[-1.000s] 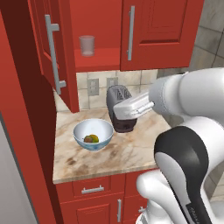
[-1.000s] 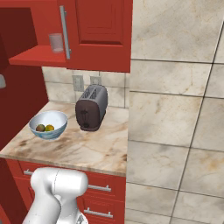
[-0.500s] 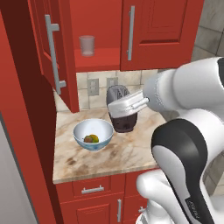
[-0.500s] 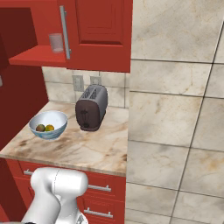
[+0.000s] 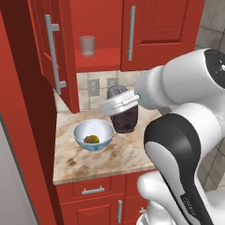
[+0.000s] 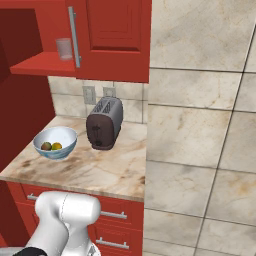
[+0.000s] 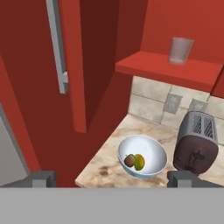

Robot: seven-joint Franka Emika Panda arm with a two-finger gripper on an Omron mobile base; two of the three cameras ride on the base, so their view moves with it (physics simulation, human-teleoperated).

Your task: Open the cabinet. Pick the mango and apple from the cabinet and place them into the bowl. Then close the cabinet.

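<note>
Standing spread wide and holding nothing, the two small dark finger tips of the gripper [image 7: 112, 178] hang above the marbled beige counter [image 7: 105, 168], looking down at the wide pale blue bowl [image 7: 151, 162]. Inside the bowl lie the small dark red-brown apple [image 7: 129, 160] and the yellow-green oval mango [image 7: 139, 162], touching. Just beside the bowl stands a dark toaster [image 7: 196, 144]. The large red wall cabinet [image 5: 160, 33] has its left door [image 5: 52, 52] swung open; a clear glass cup [image 5: 87, 45] stands on its red shelf, apparently alone there.
</note>
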